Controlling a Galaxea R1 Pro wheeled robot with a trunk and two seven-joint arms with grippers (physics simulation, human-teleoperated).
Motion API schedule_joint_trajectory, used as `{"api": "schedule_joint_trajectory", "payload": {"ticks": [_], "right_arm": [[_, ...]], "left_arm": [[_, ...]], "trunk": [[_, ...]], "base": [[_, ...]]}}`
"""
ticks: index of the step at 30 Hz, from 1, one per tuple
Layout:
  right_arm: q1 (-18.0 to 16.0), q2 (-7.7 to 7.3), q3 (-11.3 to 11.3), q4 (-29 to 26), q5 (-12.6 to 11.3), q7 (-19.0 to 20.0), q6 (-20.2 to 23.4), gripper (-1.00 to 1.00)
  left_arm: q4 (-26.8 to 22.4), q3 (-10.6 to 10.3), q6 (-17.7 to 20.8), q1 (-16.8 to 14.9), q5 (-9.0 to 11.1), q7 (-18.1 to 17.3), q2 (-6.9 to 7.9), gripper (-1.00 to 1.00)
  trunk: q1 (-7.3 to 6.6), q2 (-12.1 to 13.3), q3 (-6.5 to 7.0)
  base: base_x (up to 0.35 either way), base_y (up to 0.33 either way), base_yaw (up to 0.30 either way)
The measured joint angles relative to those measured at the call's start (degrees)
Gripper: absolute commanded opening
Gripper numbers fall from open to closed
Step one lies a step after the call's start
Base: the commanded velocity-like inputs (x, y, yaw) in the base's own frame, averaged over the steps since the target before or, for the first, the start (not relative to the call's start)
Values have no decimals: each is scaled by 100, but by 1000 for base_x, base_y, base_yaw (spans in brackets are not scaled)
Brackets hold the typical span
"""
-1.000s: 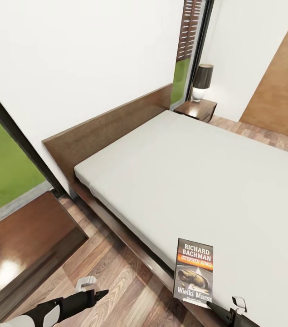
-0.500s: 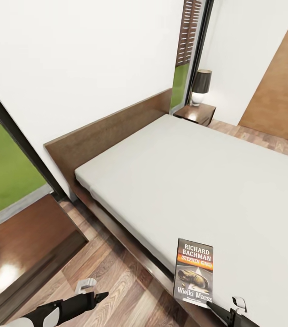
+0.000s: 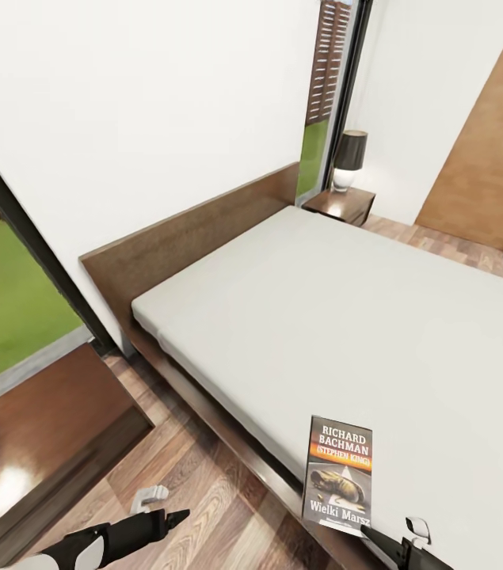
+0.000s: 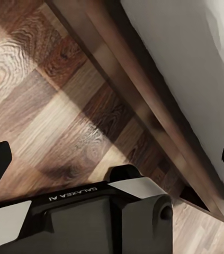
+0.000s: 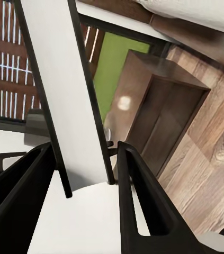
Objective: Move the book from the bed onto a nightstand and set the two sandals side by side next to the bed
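Note:
The book [image 3: 340, 467], dark with an orange band and "Richard Bachman" in white, stands tilted over the near edge of the bed [image 3: 346, 317]. My right gripper [image 3: 408, 537] is shut on its lower corner. In the right wrist view the book [image 5: 64, 79] runs as a pale slab between my right gripper's [image 5: 85, 151] two dark fingers. My left gripper [image 3: 164, 507] hangs open over the wood floor beside the bed frame, and in the left wrist view its [image 4: 112, 153] fingers sit far apart. The sandals are out of view.
One glossy nightstand [image 3: 37, 427] stands close at the left, below a window onto lawn; it also appears in the right wrist view [image 5: 164, 106]. A second nightstand [image 3: 342, 203] with a lamp [image 3: 350, 158] is at the bed's far side. A brown door [image 3: 489, 150] is far right.
The whole head view has shifted, so the camera moved: headboard and far nightstand sit a little lower in the picture. The book and both grippers keep their places in the picture.

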Motion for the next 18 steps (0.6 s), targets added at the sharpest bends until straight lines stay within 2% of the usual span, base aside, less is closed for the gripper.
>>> {"api": "schedule_joint_trajectory", "payload": {"ticks": [13,15,16,18], "right_arm": [[0,0,-7,2,0,-26,0,-100],[0,2,-1,5,1,-197,0,-100],[1,10,0,6,6,-426,2,-100],[2,49,29,7,9,-1231,-108,-100]], "left_arm": [[0,-6,-20,56,-5,34,-52,100],[0,-4,-23,67,-5,39,-79,100],[-3,-7,-24,78,-7,41,-109,100],[-7,-8,-26,118,-16,44,-201,100]], "trunk": [[0,0,121],[0,0,140],[0,0,149],[0,0,168]], "base": [[0,0,0],[0,0,0],[0,0,0],[0,0,0]]}}
